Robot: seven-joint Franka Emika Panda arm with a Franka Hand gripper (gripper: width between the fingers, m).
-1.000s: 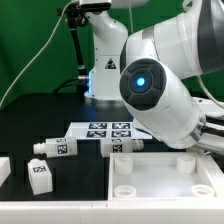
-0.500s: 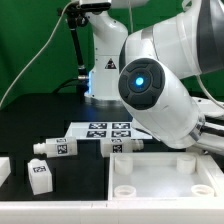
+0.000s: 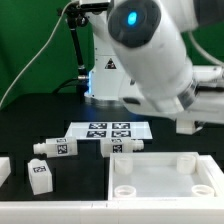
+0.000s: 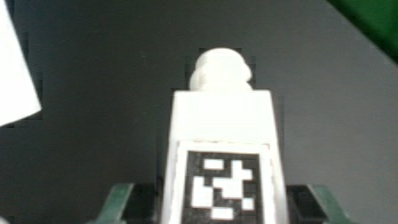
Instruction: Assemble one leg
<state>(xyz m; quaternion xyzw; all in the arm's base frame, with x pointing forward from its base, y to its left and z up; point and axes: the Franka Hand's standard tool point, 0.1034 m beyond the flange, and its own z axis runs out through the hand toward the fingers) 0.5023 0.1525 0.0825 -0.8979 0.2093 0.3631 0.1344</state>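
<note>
My gripper (image 4: pixel 217 205) is shut on a leg (image 4: pixel 221 120), a white oblong peg with a black-and-white tag. Its narrower stub end points away from the wrist camera. The green fingers (image 4: pixel 128 203) stand on either side of the leg. In the exterior view the gripper (image 3: pixel 192 126) hangs above the far right of the big white square top (image 3: pixel 150 160), partly hidden by the arm. Three more legs lie on the black table: one (image 3: pixel 122 146) by the top's back edge, one (image 3: pixel 57 147) further left and one (image 3: pixel 40 173) at the front left.
The marker board (image 3: pixel 108 129) lies behind the loose legs. Another white part (image 3: pixel 4 168) shows at the exterior view's left edge. The robot's base (image 3: pixel 100 70) stands at the back, in front of a green backdrop.
The arm has swung upward and its big joint has left the middle of the exterior view. The gripper, earlier hidden at the right, now shows above the top.
</note>
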